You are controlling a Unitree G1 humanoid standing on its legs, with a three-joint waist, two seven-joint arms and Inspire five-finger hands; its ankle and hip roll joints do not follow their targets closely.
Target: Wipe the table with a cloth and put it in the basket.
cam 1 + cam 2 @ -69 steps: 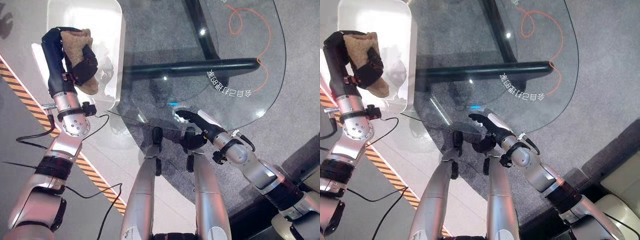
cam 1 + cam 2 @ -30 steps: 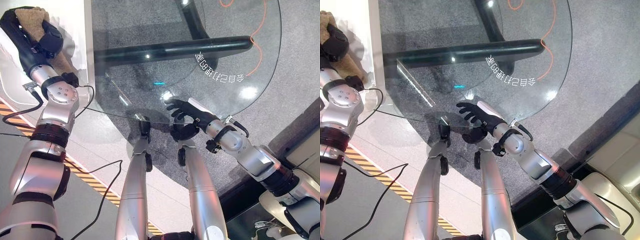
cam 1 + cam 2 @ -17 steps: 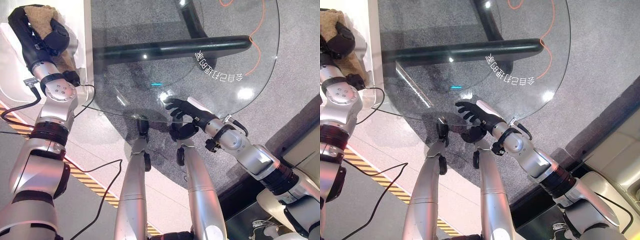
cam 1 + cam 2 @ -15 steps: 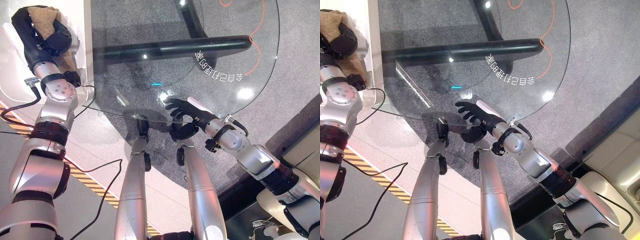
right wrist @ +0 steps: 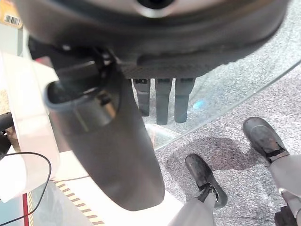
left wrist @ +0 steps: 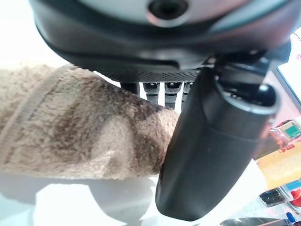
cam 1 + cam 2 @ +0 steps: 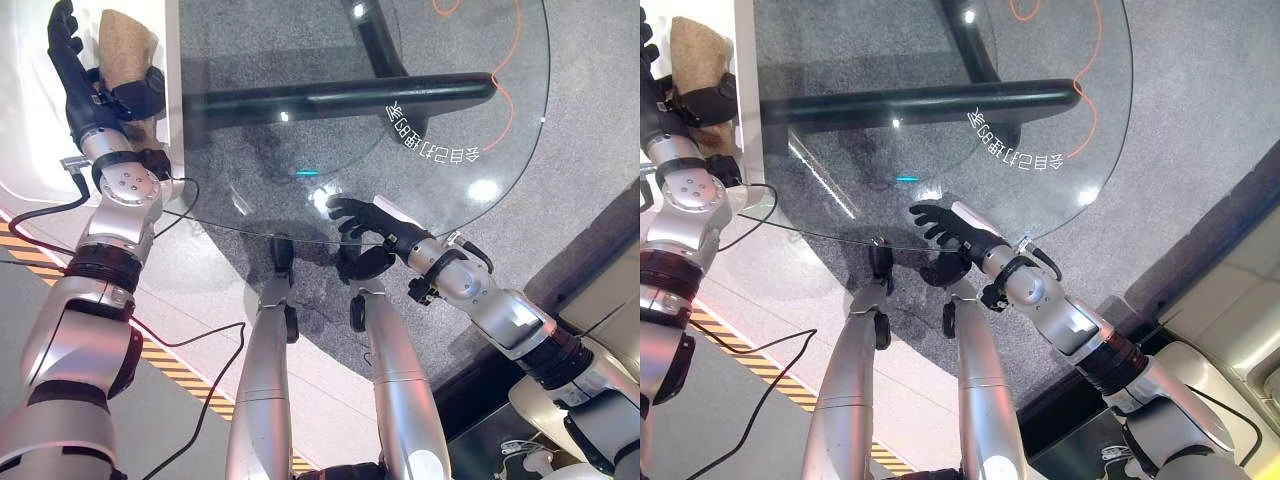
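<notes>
Your left hand (image 7: 90, 75) sits at the upper left of the left eye view, over the white basket (image 7: 25, 150), and its fingers (image 7: 65, 25) are straightened upward rather than curled. The tan cloth (image 7: 125, 50) lies against the palm, with the thumb (image 6: 211, 141) alongside it; in the left wrist view the cloth drapes past the thumb over the white floor of the basket, so it looks released or nearly so, though you cannot tell whether the thumb pinches it at all. The hand is placed there because the basket is the cloth's destination, which suggests the wiping part is done and you are at the drop.

Your right hand (image 7: 950, 228) hovers near the centre of the right eye view, fingers spread above the near edge of the glass bench (image 7: 430, 60), holding nothing. It seems parked there to stay out of the way.

If the cloth clings to the palm, a small shake or tilt over the basket should free it before you draw the arm back.
</notes>
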